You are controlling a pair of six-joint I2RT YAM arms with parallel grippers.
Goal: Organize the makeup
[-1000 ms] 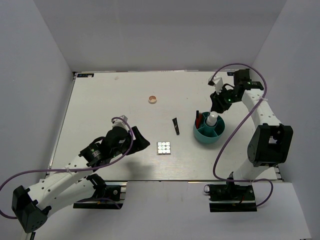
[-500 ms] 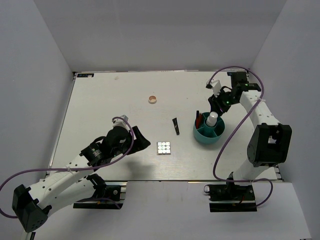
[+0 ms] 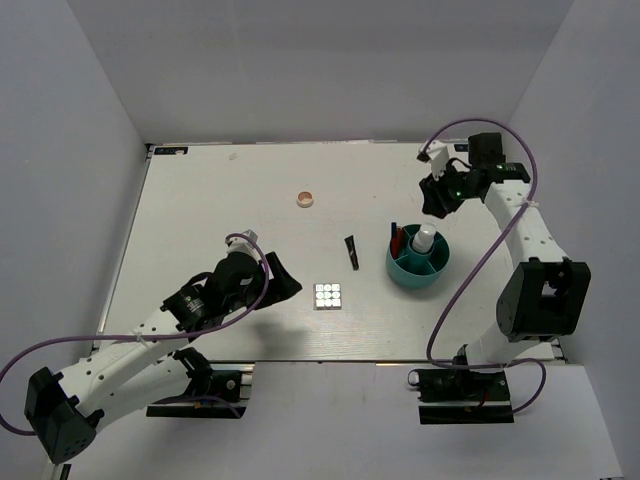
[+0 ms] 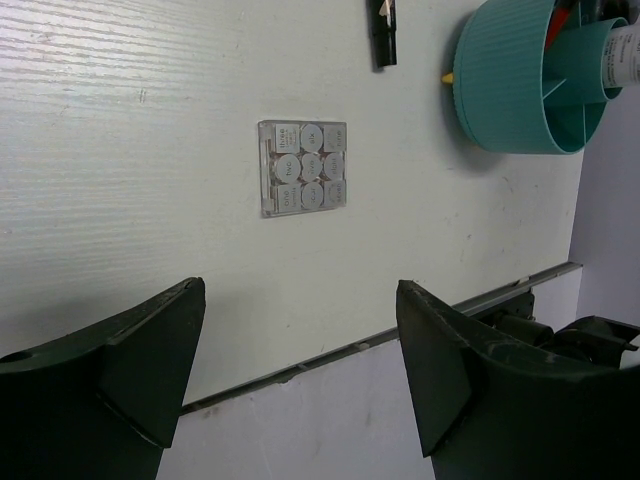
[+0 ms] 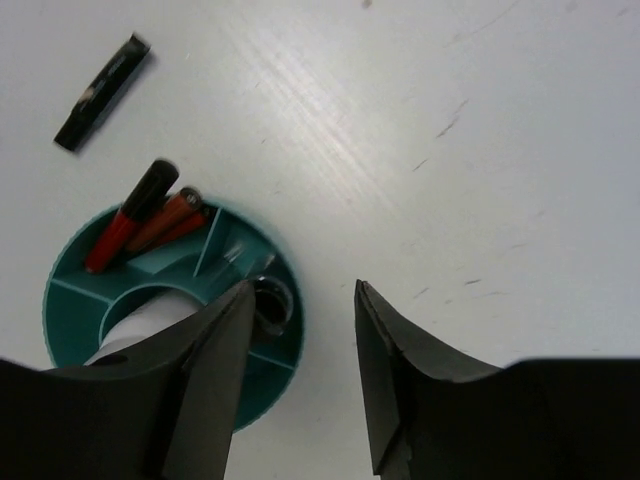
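Observation:
The teal divided tub (image 3: 417, 262) holds the white bottle (image 3: 425, 239), red-and-black pencils (image 3: 398, 238) and a silver-capped vial (image 5: 268, 300). A black tube (image 3: 351, 251) lies left of it on the table, and shows in the right wrist view (image 5: 102, 92). The square palette with white pans (image 3: 328, 296) lies near the front; it shows in the left wrist view (image 4: 302, 167). A round peach compact (image 3: 305, 199) sits further back. My left gripper (image 3: 283, 280) is open and empty, just left of the palette. My right gripper (image 3: 437, 200) is open and empty, raised behind the tub.
White walls enclose the table on the left, back and right. The table's front edge with a metal rail (image 4: 420, 325) runs just below the left gripper. A small label (image 3: 173, 150) sits at the back left corner.
My right gripper has risen and drawn back from the tub toward the back right. The left arm has barely moved.

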